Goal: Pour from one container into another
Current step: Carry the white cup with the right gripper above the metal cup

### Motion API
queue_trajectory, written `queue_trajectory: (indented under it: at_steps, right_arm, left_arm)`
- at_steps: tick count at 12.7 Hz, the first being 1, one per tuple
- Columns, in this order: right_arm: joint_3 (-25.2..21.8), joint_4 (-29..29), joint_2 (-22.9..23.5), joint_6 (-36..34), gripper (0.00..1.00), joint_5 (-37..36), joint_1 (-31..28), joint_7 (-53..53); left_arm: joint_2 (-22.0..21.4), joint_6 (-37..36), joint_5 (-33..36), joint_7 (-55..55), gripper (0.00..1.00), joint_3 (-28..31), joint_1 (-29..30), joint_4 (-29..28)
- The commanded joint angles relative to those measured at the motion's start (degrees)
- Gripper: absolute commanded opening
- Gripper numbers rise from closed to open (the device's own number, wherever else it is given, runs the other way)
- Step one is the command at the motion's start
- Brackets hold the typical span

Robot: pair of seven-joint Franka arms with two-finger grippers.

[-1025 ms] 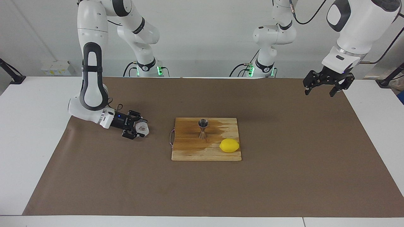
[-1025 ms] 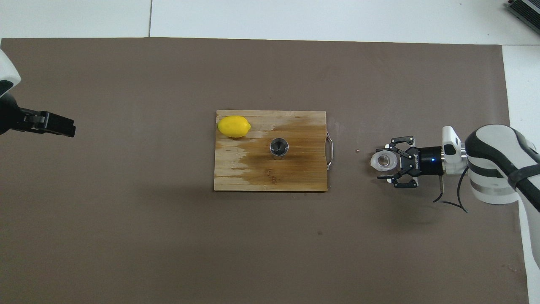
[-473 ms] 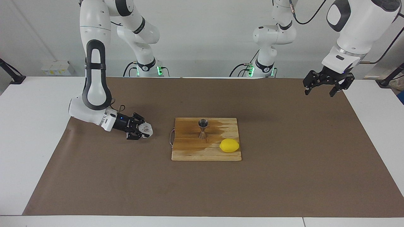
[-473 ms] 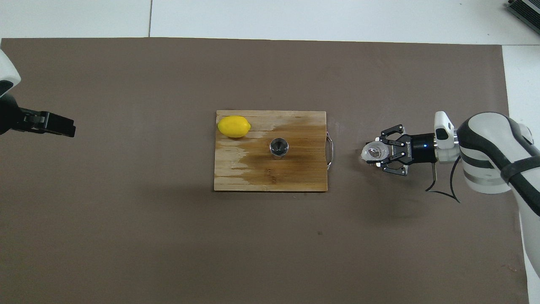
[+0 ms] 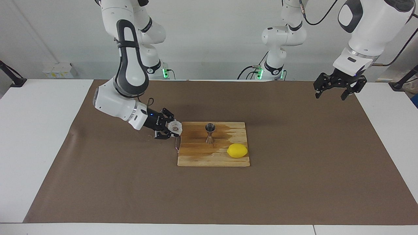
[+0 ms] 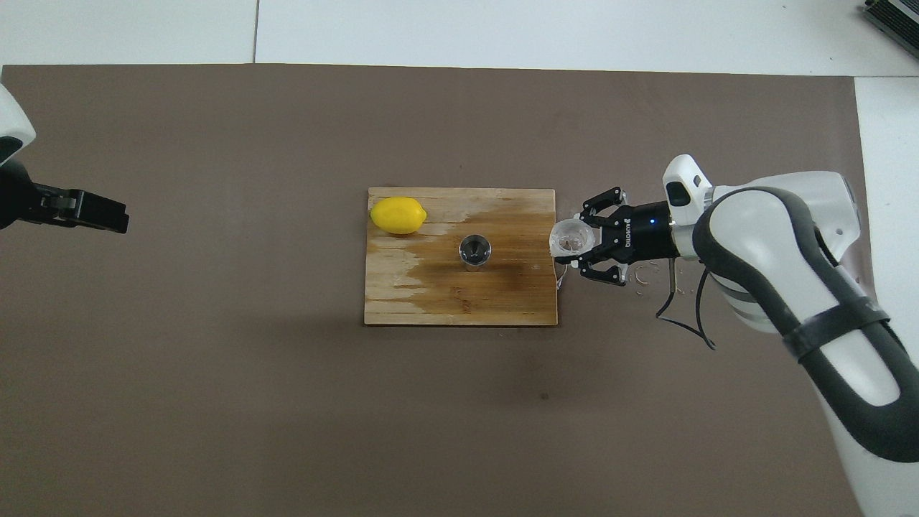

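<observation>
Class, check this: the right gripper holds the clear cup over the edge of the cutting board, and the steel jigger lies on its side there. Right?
Not quite. The facing view shows the steel jigger standing upright on the cutting board. The right gripper does hold the clear cup over its edge.

Both arms are glossy white, built of rounded segments with black bands at the joints and long black oval insets along the links. Green lights glow at the two bases, where black cables loop out. The right hand (image 5: 169, 128) is black, made of open skeletal linkages, with a small blue light and white lettering on its dark wrist; a white block sits just above that, and a thin black cable curls beside it. The left hand (image 5: 338, 87) is the same black linkage type, mounted below a white and grey collar, with black cables trailing from the upper arm.
</observation>
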Motion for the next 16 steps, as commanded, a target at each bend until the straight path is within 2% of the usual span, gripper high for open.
queue_trajectory:
  at_steps: [1, 10, 14, 16]
  right_arm:
    - [0.04, 1.39, -1.53, 2.41, 0.01, -6.92, 3.16, 9.14]
    - [0.13, 4.04, -1.45, 7.6, 0.01, -23.98, 11.87, 19.71]
    - [0.13, 6.59, -0.92, 8.66, 0.01, -37.68, 15.91, 29.1]
    - [0.13, 7.46, -1.01, 8.57, 0.01, -41.56, 16.36, 33.5]
  left_arm:
    - [-1.18, -0.52, 0.48, -0.55, 1.0, 0.47, -0.57, -1.09]
    - [-1.18, -0.43, 0.48, -0.55, 1.0, 0.47, -0.57, -1.09]
    - [-1.18, -0.43, 0.48, -0.55, 1.0, 0.47, -0.57, -1.09]
    - [-1.18, -0.43, 0.48, -0.55, 1.0, 0.47, -0.57, -1.09]
